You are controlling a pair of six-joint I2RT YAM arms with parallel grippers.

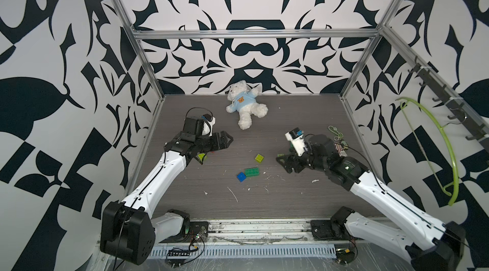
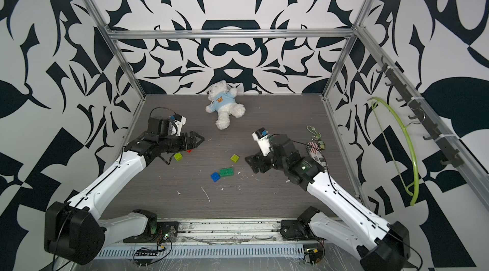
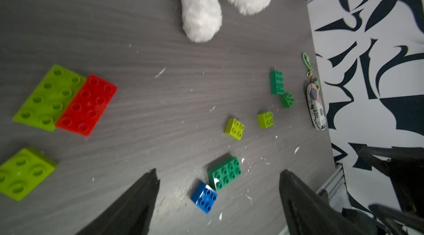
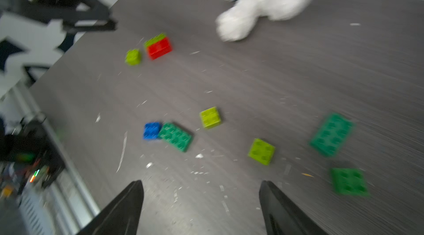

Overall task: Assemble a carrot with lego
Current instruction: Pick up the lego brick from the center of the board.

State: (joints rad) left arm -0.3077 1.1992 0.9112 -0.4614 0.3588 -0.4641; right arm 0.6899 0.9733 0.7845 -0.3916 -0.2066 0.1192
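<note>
Barely started, no carrot yet: lego bricks (image 1: 259,158) lie scattered on tabletop (image 1: 291,124), red brick (image 3: 86,104) right beside lime brick (image 3: 49,98), blue brick (image 3: 204,197) touching dk-green brick (image 3: 224,173); left claw (image 3: 219,171) & right claw (image 4: 200,182) both spread, empty.

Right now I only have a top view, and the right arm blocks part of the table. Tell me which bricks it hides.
Observer: The right arm covers two that the wrist views show: a long dark green brick and a small dark green brick, near each other but not joined.
Operator: Report any lime-green ones there too.
Observer: One small lime-green brick lies near them, studs up.
Operator: Now check by the left gripper.
Observer: By the left gripper, a red brick lies against a long lime-green brick, their long sides touching.
</note>
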